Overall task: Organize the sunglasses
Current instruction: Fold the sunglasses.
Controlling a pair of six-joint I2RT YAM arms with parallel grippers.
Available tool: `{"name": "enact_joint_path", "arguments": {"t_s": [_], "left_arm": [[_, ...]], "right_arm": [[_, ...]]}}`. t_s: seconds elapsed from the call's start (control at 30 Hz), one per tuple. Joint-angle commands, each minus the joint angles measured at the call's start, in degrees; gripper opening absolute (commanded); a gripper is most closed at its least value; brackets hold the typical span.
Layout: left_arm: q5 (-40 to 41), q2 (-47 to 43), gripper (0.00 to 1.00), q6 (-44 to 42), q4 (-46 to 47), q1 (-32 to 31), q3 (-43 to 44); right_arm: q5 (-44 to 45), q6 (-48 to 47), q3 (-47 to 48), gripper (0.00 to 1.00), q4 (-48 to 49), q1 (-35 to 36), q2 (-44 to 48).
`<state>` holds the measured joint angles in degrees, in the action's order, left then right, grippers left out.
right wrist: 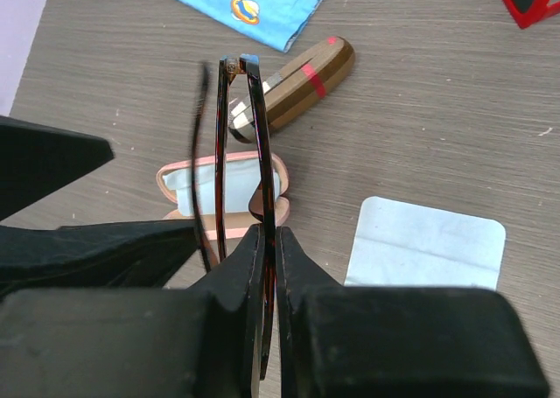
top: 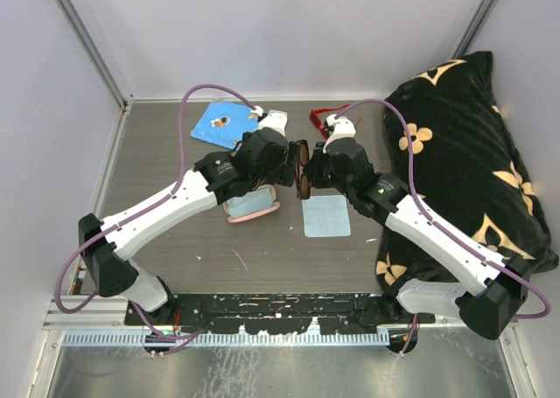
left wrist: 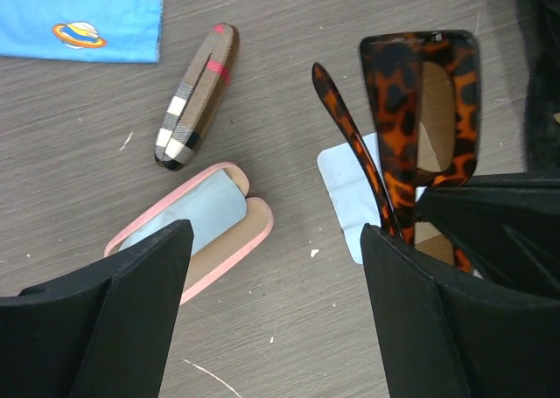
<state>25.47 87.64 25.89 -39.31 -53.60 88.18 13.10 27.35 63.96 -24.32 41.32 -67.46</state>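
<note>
**Sunglasses held by a thin edge above the pink case**

My right gripper (right wrist: pixel 265 240) is nearly closed. It is pinching the brown sunglasses (left wrist: pixel 420 127) by the narrow edge of the frame and holding them off the table, above and just to the right of the pink case (left wrist: pixel 210 210). That case lies open with a pale blue cloth in it. My left gripper (left wrist: pixel 276 240) is spread wide and grips nothing. It hangs over the pink case with the sunglasses by its right-hand finger. One temple arm stands out from the frame instead of lying flat against it, and it runs down to that finger. I cannot tell whether the two are touching.

The red sunglasses (top: pixel 325 116) lie on the table well beyond the pink case, toward the far wall. The plaid case (left wrist: pixel 197 96) lies just behind the pink case, and a pale cloth (right wrist: pixel 424 245) lies to its right.

The grip is the weak point, I think. With so little frame between my right fingers, a nudge from the left hand could turn the sunglasses or pull them loose, and they would drop beside the pink case, not into it. If my left fingers close carelessly, they could push the loose temple arm against its hinge or press on a lens. If I lower the sunglasses with that arm out, it may catch the rim of the pink case.
</note>
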Motion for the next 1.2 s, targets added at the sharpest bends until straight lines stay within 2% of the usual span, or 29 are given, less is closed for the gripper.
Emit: {"name": "enact_joint_path", "arguments": {"t_s": [0.0, 0.27, 0.4, 0.53, 0.77, 1.03, 1.17], "left_arm": [[-2.33, 1.17, 0.79, -0.58, 2.55, 0.12, 3.8], [-5.06, 2.69, 0.79, -0.47, 3.69, 0.03, 4.54], [-3.82, 1.84, 0.81, -0.36, 3.47, 0.16, 3.36], [-3.8, -2.05, 0.82, 0.81, 4.18, 2.65, -2.46], [-13.99, -10.28, 0.82, 0.92, 7.07, 11.46, -15.92], [-12.14, -15.35, 0.82, 5.32, 4.63, 14.8, -26.57], [-12.07, -16.78, 0.77, 6.76, 3.83, 18.7, -29.33]], "right_arm": [[-3.36, 0.27, 0.33, 0.0, 4.61, 0.51, 0.35], [-7.63, -1.51, -0.78, 0.0, 6.95, 0.6, 1.07], [-4.23, -1.39, -1.37, 0.0, 6.46, 0.51, 1.81], [0.81, -1.68, -2.07, 0.0, 3.59, -0.53, 2.27], [0.1, -1.09, -5.75, 0.0, 2.44, -2.54, 3.62], [-2.82, -1.42, -8.58, 0.0, 2.61, -2.62, 4.17], [-2.73, -1.56, -9.0, 0.0, 2.3, -2.63, 4.57]]}}
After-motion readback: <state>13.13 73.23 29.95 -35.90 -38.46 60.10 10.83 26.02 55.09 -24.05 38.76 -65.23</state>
